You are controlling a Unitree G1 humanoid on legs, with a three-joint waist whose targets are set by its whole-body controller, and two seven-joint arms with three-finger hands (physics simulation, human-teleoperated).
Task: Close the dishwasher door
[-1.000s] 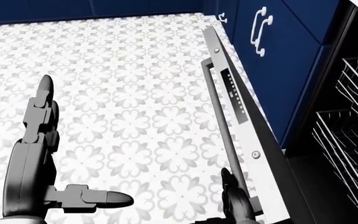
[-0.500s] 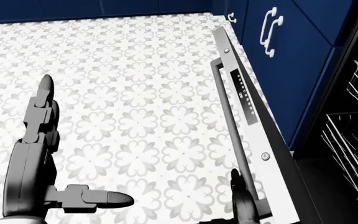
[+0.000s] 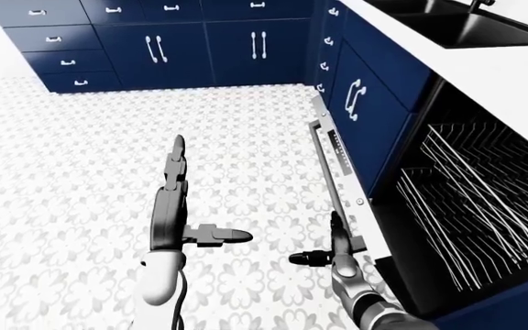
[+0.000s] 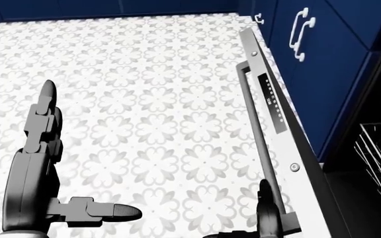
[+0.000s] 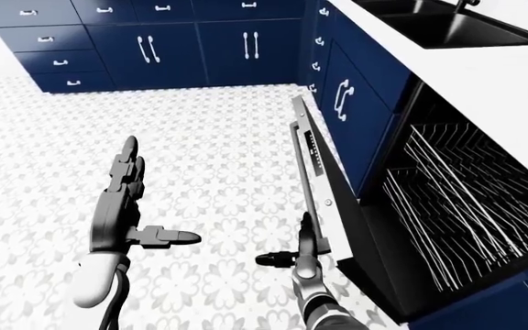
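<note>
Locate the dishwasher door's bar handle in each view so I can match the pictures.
Left-eye view: bar handle right of centre, running down toward the right hand.
Head view: handle at right, steep diagonal.
Right-eye view: handle just right of centre.
Shared landmark: control strip beside it.

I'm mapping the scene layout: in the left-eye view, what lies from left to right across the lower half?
left hand → right hand → dishwasher door edge with its handle → dish rack inside the open dishwasher.
</note>
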